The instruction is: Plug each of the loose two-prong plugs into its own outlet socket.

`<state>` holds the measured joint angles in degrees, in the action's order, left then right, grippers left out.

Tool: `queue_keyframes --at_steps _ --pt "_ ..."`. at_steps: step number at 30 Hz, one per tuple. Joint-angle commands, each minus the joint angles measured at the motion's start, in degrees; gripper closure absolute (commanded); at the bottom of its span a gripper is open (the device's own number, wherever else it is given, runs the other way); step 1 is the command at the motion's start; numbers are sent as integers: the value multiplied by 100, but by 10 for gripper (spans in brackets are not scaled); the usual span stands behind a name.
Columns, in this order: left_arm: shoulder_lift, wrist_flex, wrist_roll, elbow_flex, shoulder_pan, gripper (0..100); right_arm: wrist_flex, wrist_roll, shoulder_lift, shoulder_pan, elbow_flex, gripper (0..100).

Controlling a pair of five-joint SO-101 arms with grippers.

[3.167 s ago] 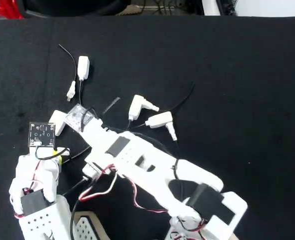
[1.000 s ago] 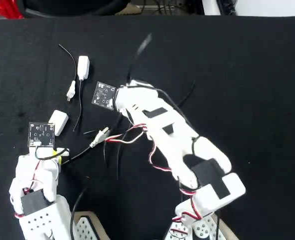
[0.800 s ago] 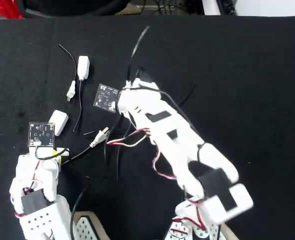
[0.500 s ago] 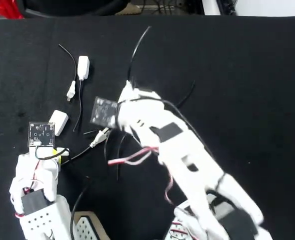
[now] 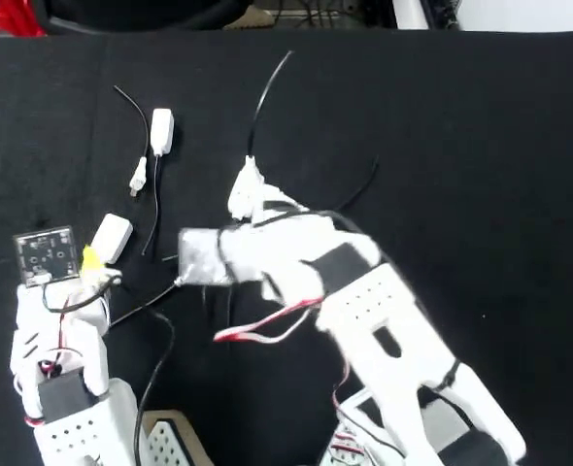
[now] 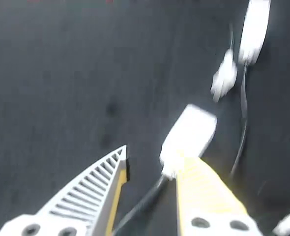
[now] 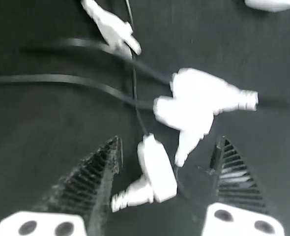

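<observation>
Several white two-prong plugs on thin black cables lie on the black table. In the left wrist view my left gripper (image 6: 152,160) is open, with a white block-shaped plug (image 6: 189,133) just past its fingertips and that plug's cable between the fingers. From above, the left gripper (image 5: 94,260) sits next to this block (image 5: 112,238). My right gripper (image 7: 168,143) is open over a small plug (image 7: 155,172), with two joined plugs (image 7: 199,103) just beyond. My right arm (image 5: 364,301) lies across the table's middle, hiding those plugs.
A long white plug (image 5: 160,131) and a small plug (image 5: 138,177) lie at the back left. Another plug (image 5: 246,189) with a cable running away lies beside the right arm. Loose black cables cross the table between the arms. The right side is bare black cloth (image 5: 490,175).
The right arm has swung its wrist toward the far side and higher over the plug cluster. The left arm has turned and shifted left, bringing its fingertip near the white block.
</observation>
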<state>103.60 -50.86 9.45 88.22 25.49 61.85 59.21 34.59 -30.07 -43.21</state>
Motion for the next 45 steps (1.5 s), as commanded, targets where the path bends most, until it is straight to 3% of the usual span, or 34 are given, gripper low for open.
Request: queue_keyframes --at_steps 1,6,10,13,19,24,30,33,36,45 --pt "-695 369 -448 -910 -277 807 677 26 171 607 321 719" --pt "-3209 967 -633 -2352 -673 795 18 -62 198 1152 -796 719" --pt "-5407 1389 -624 -3635 -1147 794 -1240 -290 198 1213 -1930 719" --pt "-6892 1635 -624 -4637 -1305 794 -1574 -290 198 1257 -2299 729" --pt "-9565 1705 -123 -6756 -1376 794 -1644 -255 198 1213 -2607 959" --pt "-11262 1679 536 -8171 -1429 794 -2145 -255 198 958 -3055 962" --pt "-12545 1679 501 -9666 -1754 794 -2743 62 251 914 -3477 961" --pt "-12932 1679 -9 -10097 -1833 794 -2760 62 338 914 -3530 962" --pt "-13143 1679 -316 -10369 -1824 794 -2769 35 338 905 -3530 962" --pt "-13837 1679 -299 -10589 -1895 798 -2769 35 338 826 -3538 962"
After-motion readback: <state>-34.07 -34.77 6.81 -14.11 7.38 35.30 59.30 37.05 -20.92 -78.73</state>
